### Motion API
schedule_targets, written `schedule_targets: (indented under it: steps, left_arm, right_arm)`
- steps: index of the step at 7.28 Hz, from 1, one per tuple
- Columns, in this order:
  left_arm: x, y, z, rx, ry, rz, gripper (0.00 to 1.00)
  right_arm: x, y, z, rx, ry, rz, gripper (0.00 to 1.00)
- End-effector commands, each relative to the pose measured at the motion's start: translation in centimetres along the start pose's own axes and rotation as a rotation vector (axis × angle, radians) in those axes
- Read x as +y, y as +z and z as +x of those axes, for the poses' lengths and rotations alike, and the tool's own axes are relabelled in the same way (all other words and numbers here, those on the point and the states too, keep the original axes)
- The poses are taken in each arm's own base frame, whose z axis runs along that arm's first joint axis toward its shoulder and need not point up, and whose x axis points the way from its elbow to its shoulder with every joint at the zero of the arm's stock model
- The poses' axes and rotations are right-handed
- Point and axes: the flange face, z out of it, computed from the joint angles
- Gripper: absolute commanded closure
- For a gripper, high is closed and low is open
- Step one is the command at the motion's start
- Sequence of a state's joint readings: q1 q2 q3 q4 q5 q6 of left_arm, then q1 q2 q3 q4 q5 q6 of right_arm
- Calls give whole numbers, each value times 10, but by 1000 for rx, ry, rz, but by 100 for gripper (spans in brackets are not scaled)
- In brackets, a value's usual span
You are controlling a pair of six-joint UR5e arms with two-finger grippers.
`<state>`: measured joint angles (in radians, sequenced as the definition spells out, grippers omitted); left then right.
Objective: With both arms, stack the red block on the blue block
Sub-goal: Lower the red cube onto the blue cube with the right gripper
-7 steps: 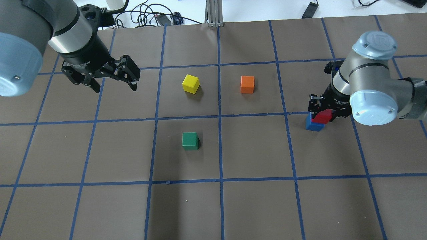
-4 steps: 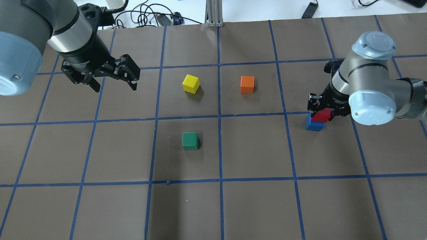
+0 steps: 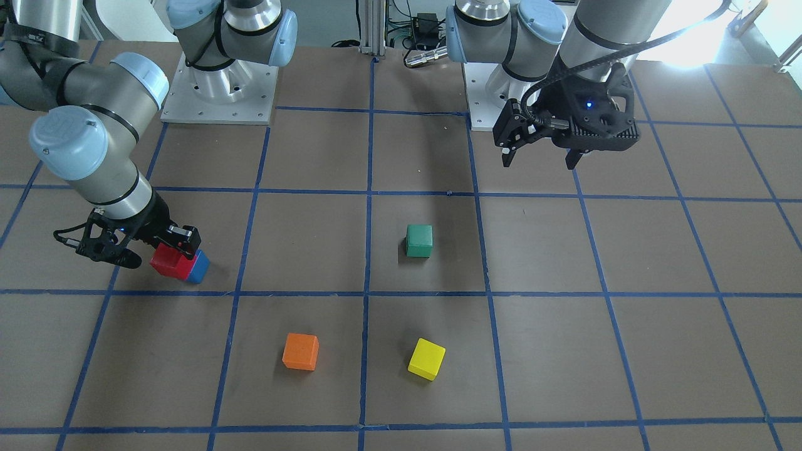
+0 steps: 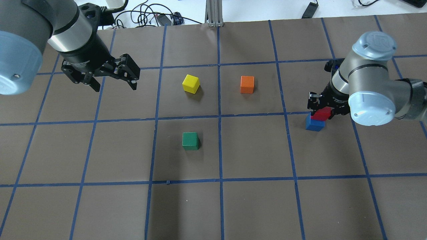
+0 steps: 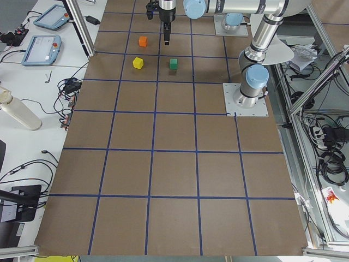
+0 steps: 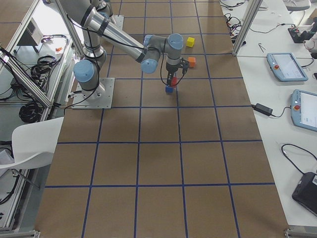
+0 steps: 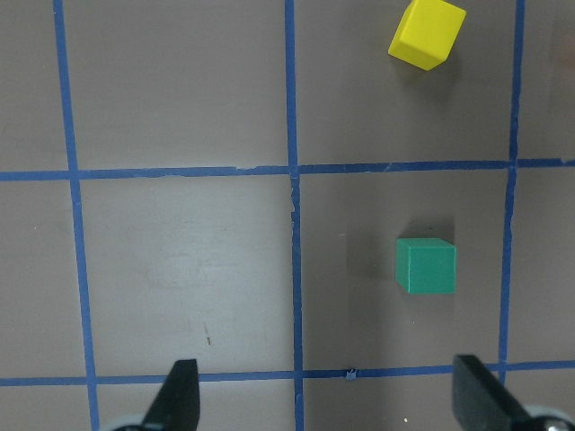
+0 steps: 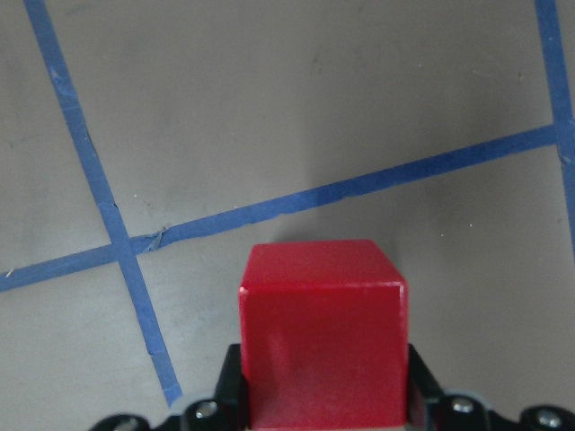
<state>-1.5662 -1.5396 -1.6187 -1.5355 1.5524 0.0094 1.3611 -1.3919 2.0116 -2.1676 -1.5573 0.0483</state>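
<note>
My right gripper (image 4: 321, 111) is shut on the red block (image 4: 322, 114) and holds it over the blue block (image 4: 314, 125), which stands on the mat at the right. In the front-facing view the red block (image 3: 169, 260) overlaps the blue block (image 3: 200, 269) and sits off-centre on it. I cannot tell whether they touch. In the right wrist view the red block (image 8: 322, 348) fills the space between the fingers and hides the blue block. My left gripper (image 4: 115, 88) is open and empty, high over the far left of the mat.
A yellow cube (image 4: 190, 83) and an orange cube (image 4: 247, 84) stand in the far middle squares. A green cube (image 4: 190, 140) stands nearer, and also shows in the left wrist view (image 7: 426, 265). The mat carries a blue tape grid.
My right gripper has shifted the red block slightly over the blue block. My left gripper has barely moved and stays open.
</note>
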Motion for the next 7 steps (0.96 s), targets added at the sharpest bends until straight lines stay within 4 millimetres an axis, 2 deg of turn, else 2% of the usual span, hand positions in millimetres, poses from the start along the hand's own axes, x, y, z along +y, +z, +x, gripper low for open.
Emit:
schedule_targets:
  steps: [1,5,7]
  left_arm:
    - [0,-1,0,0,1,1,0]
    - [-2,-1,-1,0,0,1,0]
    - [-2,-1,-1,0,0,1,0]
  right_arm:
    - [3,-2,-3,3,-6,0,79]
    - [4,2,-5,16,-14,-10,70]
    - [4,2,-5,14,-14,-10,47]
